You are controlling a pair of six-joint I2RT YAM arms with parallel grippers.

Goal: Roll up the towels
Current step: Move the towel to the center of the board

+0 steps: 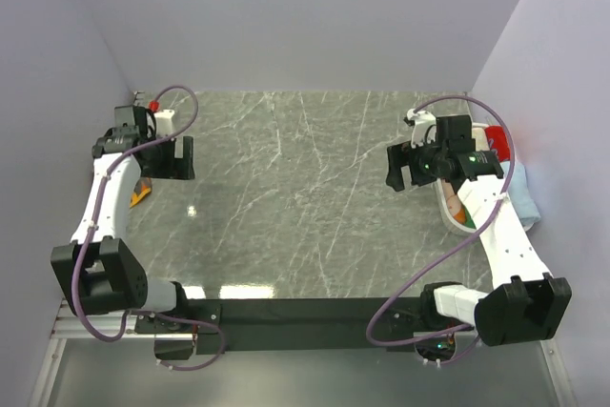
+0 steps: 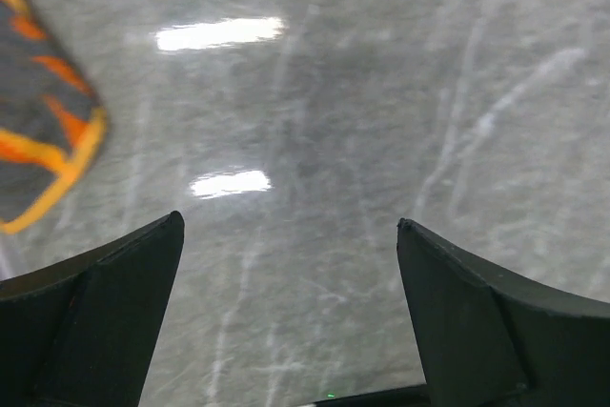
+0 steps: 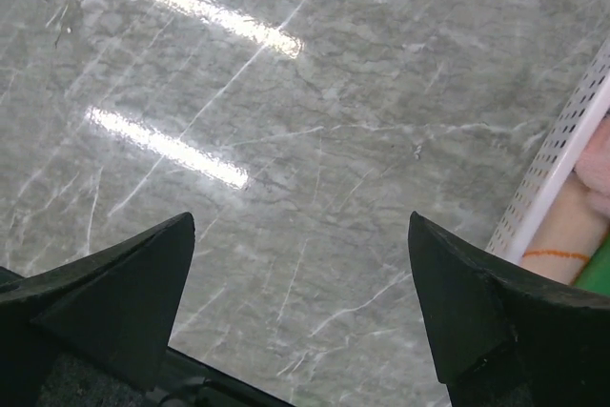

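L gripper (image 1: 170, 157) (image 2: 291, 226): fingers spread wide, nothing betw. them, only marble seen in the gap. Hangs over left side of grey marble table (image 1: 305, 197), toward the back.

Grey-and-orange towel (image 2: 38, 121): lies flat on table, off to L gripper's left, apart from both fingers. In top view only an orange-edged corner (image 1: 140, 193) shows beside the L arm; rest hidden.

R gripper (image 1: 408, 167) (image 3: 300, 221): fingers likewise wide apart, holding nothing. Over marble, just left of the white basket (image 1: 446, 205) (image 3: 558, 169).

Basket: perforated wall, sits at right edge of table, mostly covered by R arm in top view. Inside, per wrist view: pink towel (image 3: 572, 226) w/ thin orange line, green towel (image 3: 599, 278) next to it. Red towel (image 1: 496, 133) at basket's far end. Rolled or not, can't tell.

Pale blue towel (image 1: 524, 202): to right of R arm, against the wall. Touching basket or not, can't tell.
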